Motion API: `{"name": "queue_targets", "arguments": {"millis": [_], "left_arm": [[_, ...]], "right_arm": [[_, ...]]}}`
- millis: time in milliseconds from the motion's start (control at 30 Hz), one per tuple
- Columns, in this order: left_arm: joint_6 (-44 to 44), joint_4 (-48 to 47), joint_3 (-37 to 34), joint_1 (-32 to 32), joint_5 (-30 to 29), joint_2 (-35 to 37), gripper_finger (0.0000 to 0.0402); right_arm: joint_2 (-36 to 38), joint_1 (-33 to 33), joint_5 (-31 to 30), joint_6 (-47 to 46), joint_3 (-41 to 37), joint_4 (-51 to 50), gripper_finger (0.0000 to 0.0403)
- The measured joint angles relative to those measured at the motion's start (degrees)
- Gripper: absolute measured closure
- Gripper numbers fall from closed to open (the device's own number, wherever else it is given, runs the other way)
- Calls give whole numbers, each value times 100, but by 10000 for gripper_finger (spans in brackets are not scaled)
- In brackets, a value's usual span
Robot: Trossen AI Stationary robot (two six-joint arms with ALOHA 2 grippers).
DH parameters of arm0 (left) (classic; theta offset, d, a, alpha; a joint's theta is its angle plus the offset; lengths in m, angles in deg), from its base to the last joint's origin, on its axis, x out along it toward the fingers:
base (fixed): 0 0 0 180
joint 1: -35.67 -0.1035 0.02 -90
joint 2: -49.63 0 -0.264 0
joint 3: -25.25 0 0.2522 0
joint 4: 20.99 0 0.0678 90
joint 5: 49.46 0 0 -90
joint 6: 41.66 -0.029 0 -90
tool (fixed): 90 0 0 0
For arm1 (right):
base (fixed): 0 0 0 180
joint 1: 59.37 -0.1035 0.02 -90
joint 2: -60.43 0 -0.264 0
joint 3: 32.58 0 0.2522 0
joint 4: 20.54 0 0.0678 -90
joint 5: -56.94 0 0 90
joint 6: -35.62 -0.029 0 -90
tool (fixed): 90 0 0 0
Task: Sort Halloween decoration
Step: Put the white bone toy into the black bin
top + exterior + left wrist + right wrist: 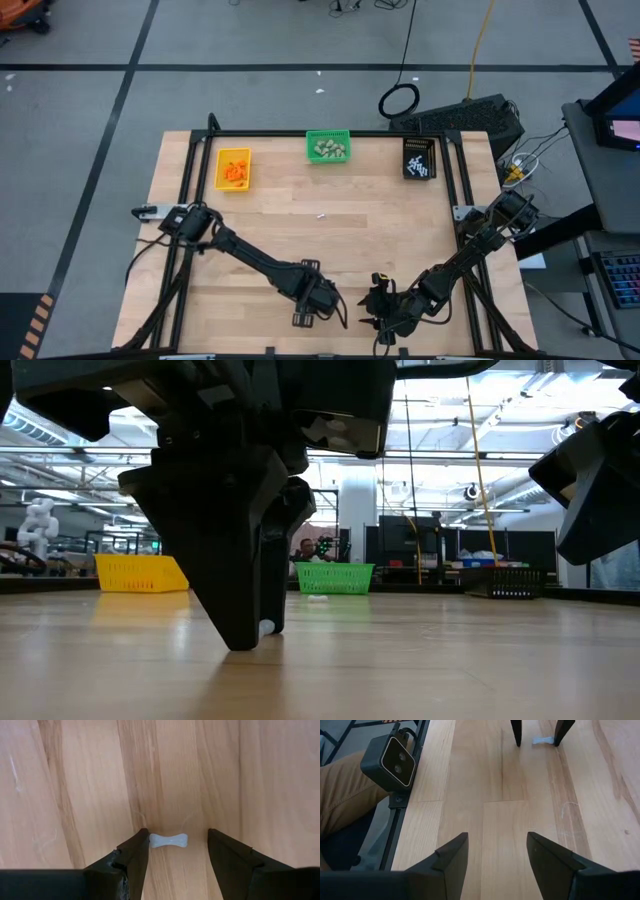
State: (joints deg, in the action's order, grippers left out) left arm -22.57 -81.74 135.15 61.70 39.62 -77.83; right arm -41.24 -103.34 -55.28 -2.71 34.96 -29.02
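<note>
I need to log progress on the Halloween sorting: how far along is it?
Mostly done: orange bits fill the yellow bin, beige lumps the green bin, white sticks the black bin. In hand: the left tool, open, straddles a white bone-shaped stick lying on the table, not yet gripped. Left: that stick and one small white piece mid-table. The right tool waits open near the front edge.

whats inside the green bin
The green bin holds a heap of beige-grey lumps, seen from above. Whatever lies beneath the heap is covered, and the bin floor hardly shows.
</note>
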Motion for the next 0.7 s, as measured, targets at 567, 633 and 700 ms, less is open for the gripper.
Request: {"name": "queue_targets", "arguments": {"millis": [567,633,700], "left_arm": [[4,-11,0,-19,66,0,280],[4,-10,0,-19,66,0,285],[4,-10,0,-19,69,0,287]], "right_arm": [[0,0,0,9,0,0,213],[0,0,0,7,0,1,213],[0,-2,0,9,0,2,213]]}}
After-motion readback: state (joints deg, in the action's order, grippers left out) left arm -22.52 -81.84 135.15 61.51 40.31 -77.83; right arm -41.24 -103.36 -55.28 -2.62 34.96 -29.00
